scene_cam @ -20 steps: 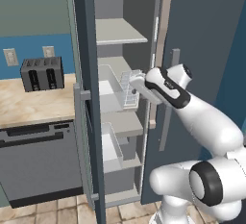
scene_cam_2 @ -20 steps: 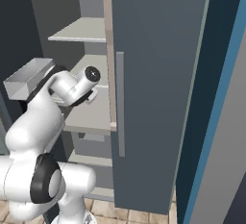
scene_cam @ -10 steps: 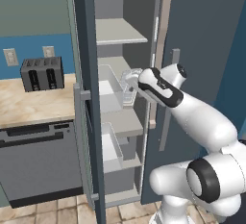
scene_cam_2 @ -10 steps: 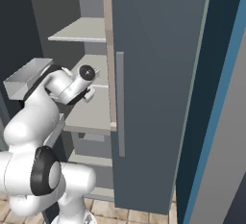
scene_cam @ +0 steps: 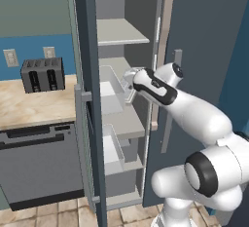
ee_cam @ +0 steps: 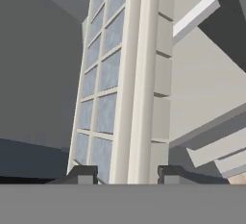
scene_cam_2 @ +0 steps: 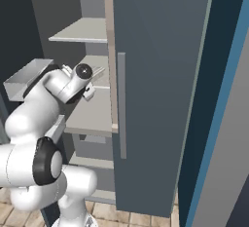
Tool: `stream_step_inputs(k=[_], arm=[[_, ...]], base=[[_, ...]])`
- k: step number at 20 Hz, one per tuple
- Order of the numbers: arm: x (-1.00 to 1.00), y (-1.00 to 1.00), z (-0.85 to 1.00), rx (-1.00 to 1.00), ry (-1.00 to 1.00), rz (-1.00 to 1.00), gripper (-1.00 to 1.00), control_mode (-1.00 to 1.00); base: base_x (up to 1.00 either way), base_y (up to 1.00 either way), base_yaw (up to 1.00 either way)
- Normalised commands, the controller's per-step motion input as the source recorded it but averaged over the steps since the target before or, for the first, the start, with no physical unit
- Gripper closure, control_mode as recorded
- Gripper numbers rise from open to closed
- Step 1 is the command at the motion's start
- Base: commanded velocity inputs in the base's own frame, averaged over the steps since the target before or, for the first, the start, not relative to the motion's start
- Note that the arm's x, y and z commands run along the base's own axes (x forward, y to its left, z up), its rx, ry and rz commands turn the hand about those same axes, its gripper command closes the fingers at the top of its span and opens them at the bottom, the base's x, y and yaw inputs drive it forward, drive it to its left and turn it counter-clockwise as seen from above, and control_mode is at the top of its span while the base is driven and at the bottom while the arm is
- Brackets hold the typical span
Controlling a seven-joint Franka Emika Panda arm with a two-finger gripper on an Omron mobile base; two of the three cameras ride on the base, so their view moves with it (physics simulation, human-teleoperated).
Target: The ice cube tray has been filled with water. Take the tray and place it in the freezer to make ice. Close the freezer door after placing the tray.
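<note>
In the left base view the arm reaches from the lower right into the open freezer (scene_cam: 124, 99), and the gripper (scene_cam: 129, 85) is at the level of the middle shelf (scene_cam: 127, 123), just beside a clear bin (scene_cam: 111, 93). The freezer door (scene_cam: 87, 104) stands wide open, its edge toward the camera. To the left are a wooden counter (scene_cam: 29, 106) with a black toaster (scene_cam: 43, 74), and the grey dishwasher (scene_cam: 41, 165) under it. The tray itself I cannot make out here; the wrist covers it.

In the right base view the hand (scene_cam_2: 86, 85) is inside the compartment above the same shelf (scene_cam_2: 92, 116), and the plain fridge door (scene_cam_2: 155, 89) with its bar handle (scene_cam_2: 121, 105) closes off the right side. The floor below is tiled.

In the hand view the ice cube tray (ee_cam: 120, 88) runs away from the camera, and the water (ee_cam: 103, 112) gives a bluish sheen in its cells. The two finger tips (ee_cam: 82, 174) stand on either side of the tray's near end, so I judge they pinch it. A white shelf surface (ee_cam: 202, 88) lies beyond.

The step, I think, is the placing. Next the tray must come down flat on the shelf, kept level so the water does not spill, then the fingers release, the arm withdraws, and the door is closed.
</note>
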Motion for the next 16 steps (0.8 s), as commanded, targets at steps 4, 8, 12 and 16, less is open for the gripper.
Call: stream_step_inputs(k=[4,8,12,16], arm=[[0.21,0.0,0.11,0.0,0.0,-0.05,1.0,-1.0],[0.24,0.0,0.11,0.0,0.0,-0.04,1.0,-1.0],[0.29,0.0,0.1,0.0,0.0,-0.04,1.0,-1.0],[0.33,0.0,0.06,0.0,0.0,-0.05,1.0,-1.0]], base=[[0.0,0.0,0.0],[0.0,0.0,0.0],[0.0,0.0,0.0],[0.0,0.0,0.0]])
